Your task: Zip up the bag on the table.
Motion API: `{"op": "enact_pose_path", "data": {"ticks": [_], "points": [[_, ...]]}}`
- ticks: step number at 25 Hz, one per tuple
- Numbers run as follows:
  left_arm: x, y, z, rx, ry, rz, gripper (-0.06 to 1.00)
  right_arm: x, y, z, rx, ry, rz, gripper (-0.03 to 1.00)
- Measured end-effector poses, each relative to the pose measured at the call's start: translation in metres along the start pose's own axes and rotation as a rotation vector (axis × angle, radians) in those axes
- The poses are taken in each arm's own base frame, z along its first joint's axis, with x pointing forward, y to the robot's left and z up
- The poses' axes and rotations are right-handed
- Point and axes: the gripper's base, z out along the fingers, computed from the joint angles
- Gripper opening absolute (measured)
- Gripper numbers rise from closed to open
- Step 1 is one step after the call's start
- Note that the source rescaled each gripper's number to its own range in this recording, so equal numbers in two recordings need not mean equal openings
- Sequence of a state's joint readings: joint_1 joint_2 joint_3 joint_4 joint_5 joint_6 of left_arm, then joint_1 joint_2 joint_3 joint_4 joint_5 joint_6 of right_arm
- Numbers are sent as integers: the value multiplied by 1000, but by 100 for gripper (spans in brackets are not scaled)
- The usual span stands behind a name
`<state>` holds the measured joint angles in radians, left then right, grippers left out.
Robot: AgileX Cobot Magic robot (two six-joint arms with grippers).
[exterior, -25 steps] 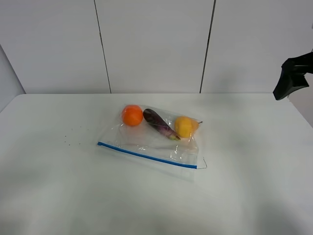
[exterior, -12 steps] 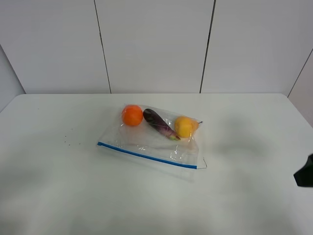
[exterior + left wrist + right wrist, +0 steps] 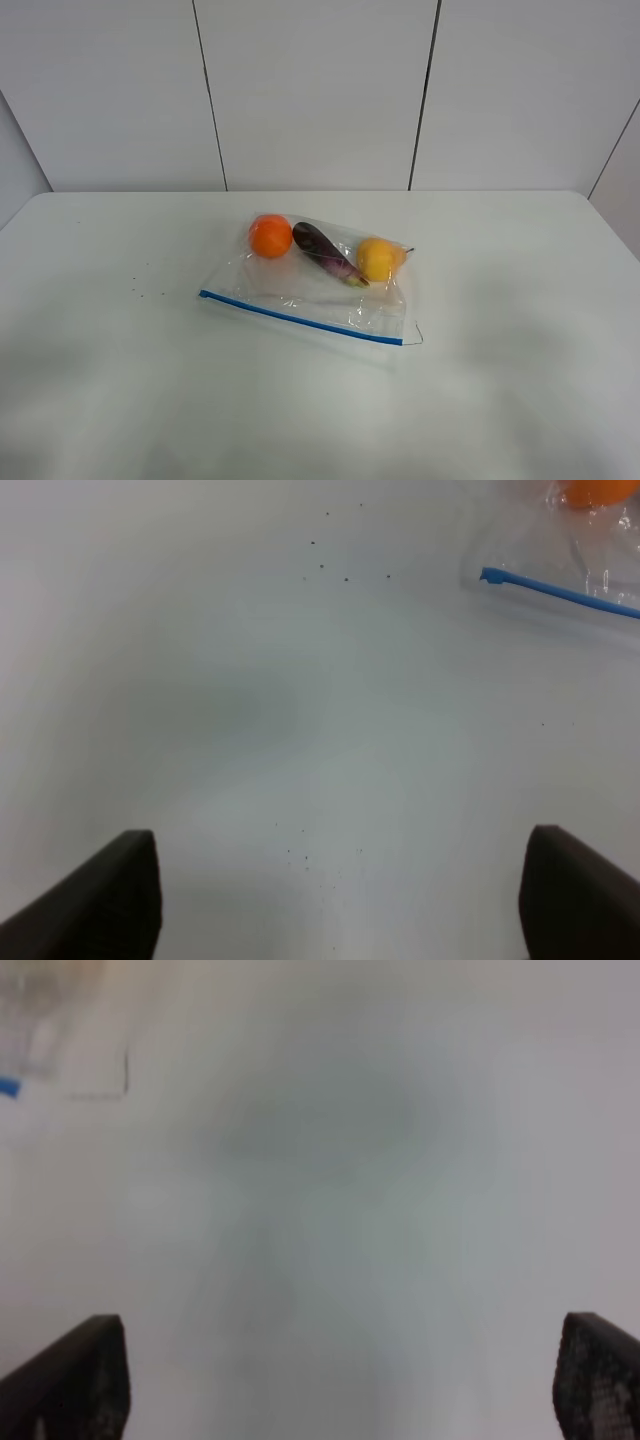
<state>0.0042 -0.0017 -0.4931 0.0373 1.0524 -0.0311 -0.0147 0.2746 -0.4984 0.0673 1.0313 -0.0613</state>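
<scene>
The clear bag point(image 3: 315, 285) lies flat in the middle of the white table point(image 3: 520, 380). Its blue zipper strip point(image 3: 300, 317) runs along the near edge. Inside are an orange point(image 3: 270, 236), a purple eggplant point(image 3: 325, 252) and a yellow fruit point(image 3: 379, 258). Neither gripper shows in the exterior high view. In the left wrist view my left gripper point(image 3: 340, 895) is open and empty above bare table, with the zipper's end point(image 3: 495, 577) well ahead of it. In the right wrist view my right gripper point(image 3: 340, 1380) is open and empty; a bit of the blue strip point(image 3: 8, 1087) shows at the picture's edge.
Small dark specks point(image 3: 145, 285) lie on the table left of the bag; they also show in the left wrist view point(image 3: 335, 570). A white panelled wall point(image 3: 320, 90) stands behind the table's far edge.
The right arm, seen high at the right edge one second ago, dropped to the lower right edge and has now left the exterior high view. The bag has not moved.
</scene>
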Motion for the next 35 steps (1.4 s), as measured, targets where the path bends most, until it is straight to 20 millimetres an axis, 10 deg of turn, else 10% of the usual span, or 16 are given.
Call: {"op": "enact_pose_path", "data": {"ticks": [35], "points": [[0, 0, 0, 0, 0, 1, 100, 25, 4, -35, -20, -273, -17, 94]]}}
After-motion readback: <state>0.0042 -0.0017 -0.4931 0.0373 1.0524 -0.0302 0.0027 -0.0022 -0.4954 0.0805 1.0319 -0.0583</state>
